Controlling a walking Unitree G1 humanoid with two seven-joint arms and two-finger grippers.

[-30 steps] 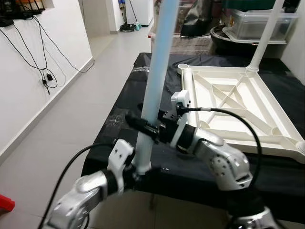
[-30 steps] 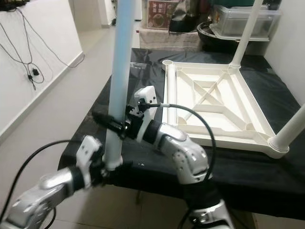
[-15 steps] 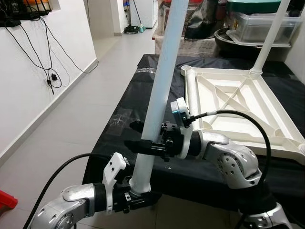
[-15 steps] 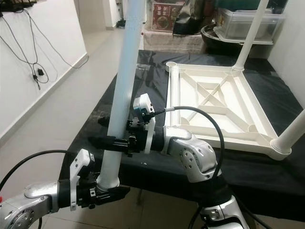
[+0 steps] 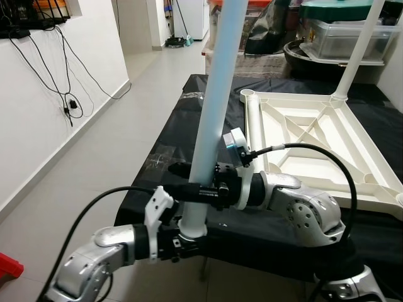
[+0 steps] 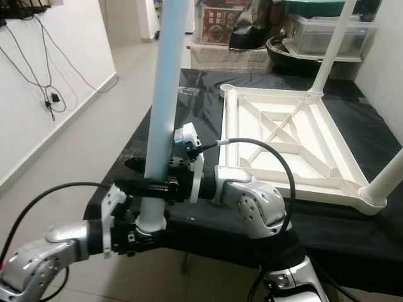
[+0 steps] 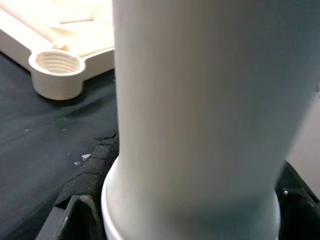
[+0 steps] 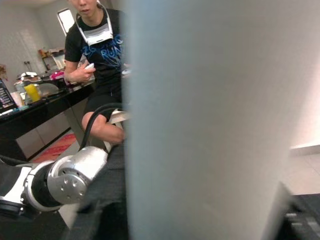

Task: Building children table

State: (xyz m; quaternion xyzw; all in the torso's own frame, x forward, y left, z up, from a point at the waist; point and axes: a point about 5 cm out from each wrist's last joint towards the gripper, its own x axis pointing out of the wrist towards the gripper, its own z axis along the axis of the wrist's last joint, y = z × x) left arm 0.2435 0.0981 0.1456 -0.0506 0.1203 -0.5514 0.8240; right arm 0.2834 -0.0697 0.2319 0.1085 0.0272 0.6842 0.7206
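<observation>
A long white table leg (image 5: 217,82) stands nearly upright at the near left corner of the black-covered table (image 5: 182,132). My left gripper (image 5: 187,235) is shut on its flared lower end (image 7: 190,200). Above it, my right gripper (image 5: 192,189) is shut around the shaft (image 8: 200,125). The cream tabletop (image 5: 255,126) lies upside down on the black cloth, with an open threaded socket (image 7: 56,65) at its near-left corner. One leg (image 5: 356,50) stands screwed in at the far corner, another (image 6: 389,176) at the right.
A white wall with hanging cables (image 5: 63,94) runs along the left, beside an open tiled floor (image 5: 94,163). Plastic bins (image 5: 352,38) stand behind the table. A small red thing (image 5: 9,267) lies on the floor. A person (image 8: 97,50) sits behind me.
My left gripper has shifted a little. The leg stands a little more upright. Both grippers still hold it.
</observation>
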